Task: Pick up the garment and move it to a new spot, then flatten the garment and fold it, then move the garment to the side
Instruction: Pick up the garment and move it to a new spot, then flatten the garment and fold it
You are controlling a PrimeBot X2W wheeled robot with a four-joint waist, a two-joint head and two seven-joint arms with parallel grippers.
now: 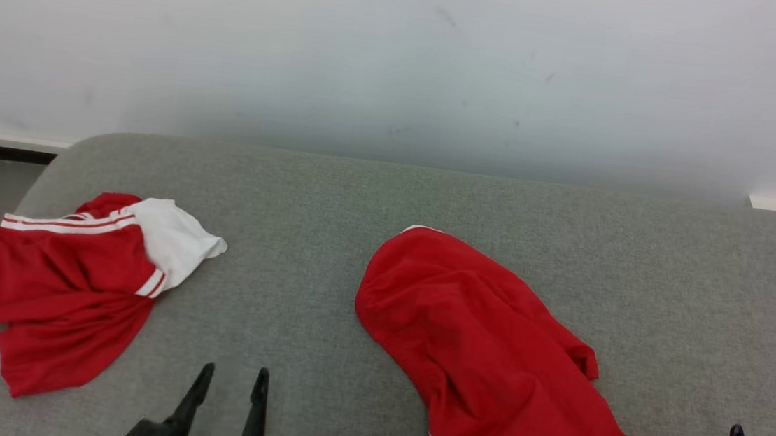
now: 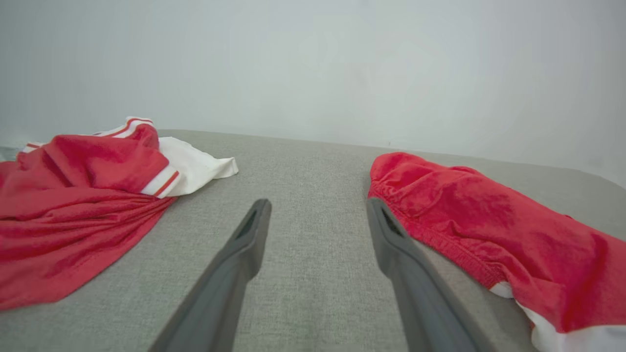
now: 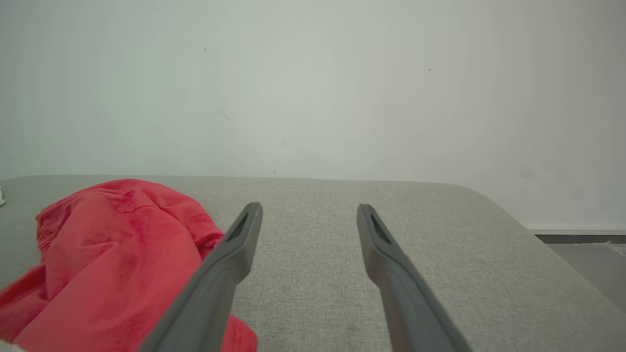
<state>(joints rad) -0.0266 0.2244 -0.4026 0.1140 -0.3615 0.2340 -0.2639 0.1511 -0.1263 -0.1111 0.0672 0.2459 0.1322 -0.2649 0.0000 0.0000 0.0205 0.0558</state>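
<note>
The red garment lies crumpled on the grey surface, untouched and unfolded, so we judge that every step remains. Our left gripper and right gripper flank it, both spread wide and empty. A jersey lies far left.

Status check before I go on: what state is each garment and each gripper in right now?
Red shorts: crumpled, unfolded, lying loose on the grey surface between the two grippers.
Red and white shirt: bunched up, unfolded, by the surface's left edge.
Left gripper: open, empty.
Right gripper: open, empty.
</note>
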